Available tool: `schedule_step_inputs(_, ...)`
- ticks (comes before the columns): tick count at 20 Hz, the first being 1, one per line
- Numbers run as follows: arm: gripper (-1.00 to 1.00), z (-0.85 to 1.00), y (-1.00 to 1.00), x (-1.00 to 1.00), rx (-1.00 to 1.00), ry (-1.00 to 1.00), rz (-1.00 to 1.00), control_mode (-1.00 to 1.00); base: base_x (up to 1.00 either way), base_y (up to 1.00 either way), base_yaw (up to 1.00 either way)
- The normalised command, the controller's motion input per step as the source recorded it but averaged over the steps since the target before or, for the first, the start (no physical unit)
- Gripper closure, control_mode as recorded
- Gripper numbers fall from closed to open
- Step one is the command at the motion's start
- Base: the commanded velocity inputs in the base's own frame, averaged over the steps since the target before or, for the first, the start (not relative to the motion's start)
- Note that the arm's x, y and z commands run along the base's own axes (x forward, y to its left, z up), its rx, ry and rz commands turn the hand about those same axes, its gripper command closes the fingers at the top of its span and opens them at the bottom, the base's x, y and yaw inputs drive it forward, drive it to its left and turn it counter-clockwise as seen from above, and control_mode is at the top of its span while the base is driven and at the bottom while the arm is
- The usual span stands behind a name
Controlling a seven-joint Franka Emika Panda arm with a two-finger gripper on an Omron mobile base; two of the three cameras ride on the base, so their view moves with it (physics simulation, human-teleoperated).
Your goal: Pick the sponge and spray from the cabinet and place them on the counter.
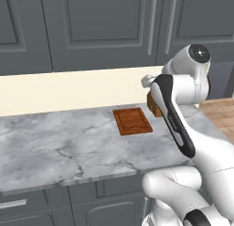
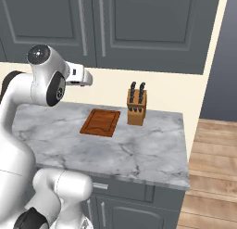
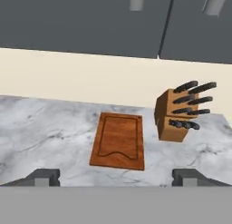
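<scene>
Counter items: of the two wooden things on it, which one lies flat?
The cutting board lies flat on the counter. The knife block to its right stands upright, black handles sticking out of its top.

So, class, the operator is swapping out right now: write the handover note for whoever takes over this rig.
Gripper: open, holding nothing, raised over the counter.
Cabinet: the doors in view are shut.
Counter: carries a cutting board and a knife block; neither sponge nor spray is set down on the stretch seen.
Done: nothing that can be confirmed.
Left: open the cabinet, fetch the sponge and the spray, and place both on the counter.
</scene>
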Motion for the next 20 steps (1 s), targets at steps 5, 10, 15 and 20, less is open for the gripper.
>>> schedule_step_inputs(5, -1.0, 0.41, 0.0, 0.0, 0.01, -0.31, 0.0, -1.0, 0.0, 0.0, 0.0)
schedule_step_inputs(10, -1.0, 0.37, 0.0, 0.0, 0.01, -0.31, 0.0, -1.0, 0.0, 0.0, 0.0)
schedule_step_inputs(15, -1.0, 0.33, 0.0, 0.0, 0.0, -0.3, 0.0, -1.0, 0.0, 0.0, 0.0)
schedule_step_inputs(20, -1.0, 0.24, 0.0, 0.0, 0.03, -0.27, 0.0, -1.0, 0.0, 0.0, 0.0)
